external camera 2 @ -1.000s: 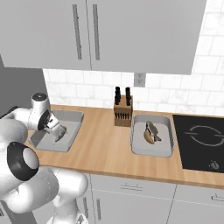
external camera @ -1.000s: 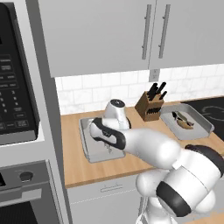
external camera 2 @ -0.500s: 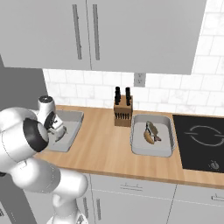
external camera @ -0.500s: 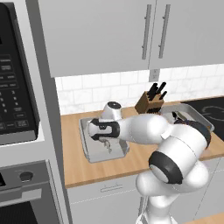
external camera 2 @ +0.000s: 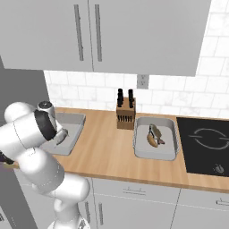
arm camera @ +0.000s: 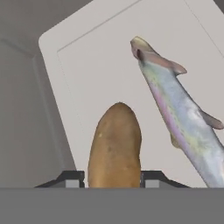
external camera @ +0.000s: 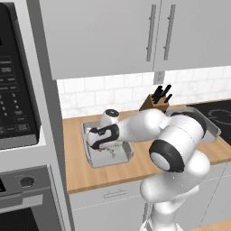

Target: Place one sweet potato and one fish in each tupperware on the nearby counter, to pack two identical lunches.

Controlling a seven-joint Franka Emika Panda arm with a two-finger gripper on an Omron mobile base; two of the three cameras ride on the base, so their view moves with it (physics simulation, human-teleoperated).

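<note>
You have two grey tubs on the counter [external camera 2: 107, 154]. The left tub [external camera: 97, 163] sits near the wall end by the oven column, and the gripper [arm camera: 112, 179] hangs low inside it. In the hand view, a potato [arm camera: 114, 146] stands between the two fingertips [arm camera: 70, 178], with its lower end at the tips and the rest lying out over the tub floor. The tips sit just at its sides; you cannot tell from these pictures whether they press it or stand a little free of it. Just beside the potato lies a fish [arm camera: 179, 116], stretched slantwise across the same tub floor, apart from the potato and from the tips. So this tub holds one potato and one fish.

The right tub [external camera 2: 143, 152] sits further along the counter, between the knife block [external camera 2: 125, 116] and the cooktop [external camera 2: 206, 145]. It holds a second potato [external camera 2: 152, 140] with a second fish [external camera 2: 157, 133] lying against it, both near the middle of the tub.
</note>
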